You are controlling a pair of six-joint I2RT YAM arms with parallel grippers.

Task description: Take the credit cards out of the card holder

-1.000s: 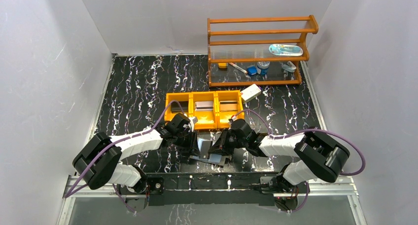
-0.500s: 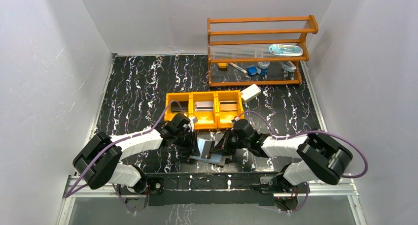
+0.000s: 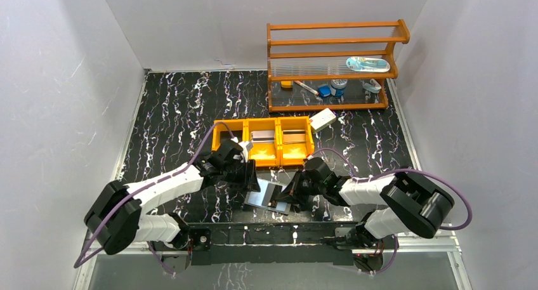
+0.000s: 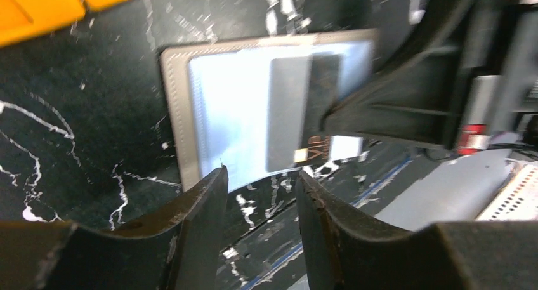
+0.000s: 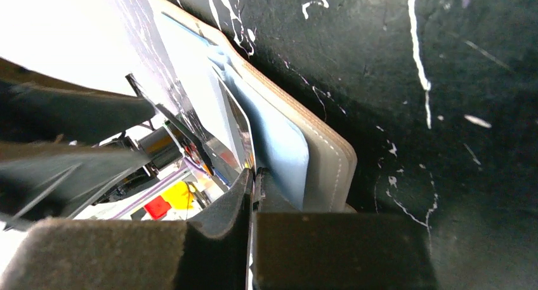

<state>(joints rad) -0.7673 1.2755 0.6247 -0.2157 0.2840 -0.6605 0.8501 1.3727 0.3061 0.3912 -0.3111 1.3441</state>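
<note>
While the right gripper [image 5: 254, 187] was pressed together on the edge of a dark card [image 4: 322, 90] sticking out of the card holder [image 4: 222, 106], the job looked partway done. The holder lay opened on the table [image 3: 177, 112], near its front edge btwn the two arms, pale inner faces up. The orange tray [image 3: 279, 159] behind it already had a silvery card [image 3: 263, 138] in the mid compartment and a brownish card [image 3: 293, 136] in the right one. The left compartment was partly hidden by the arm, so couldn't tell what's in it. Still to do, prob.: pull the dark card clear, then the grey card [image 4: 287, 112] seated in a slit pocket beside it. The left gripper [image 4: 259, 188] hung just above the holder's edge w/ jaws spread, nothing btwn them.

Vs 1 sec earlier: the left gripper had been down at the holder w/ jaws narrower and a flap seemed raised. It had since widened and backed off toward the tray. The holder lay flatter. The right gripper had closed tighter and shifted a little toward the holder's right edge.
</note>
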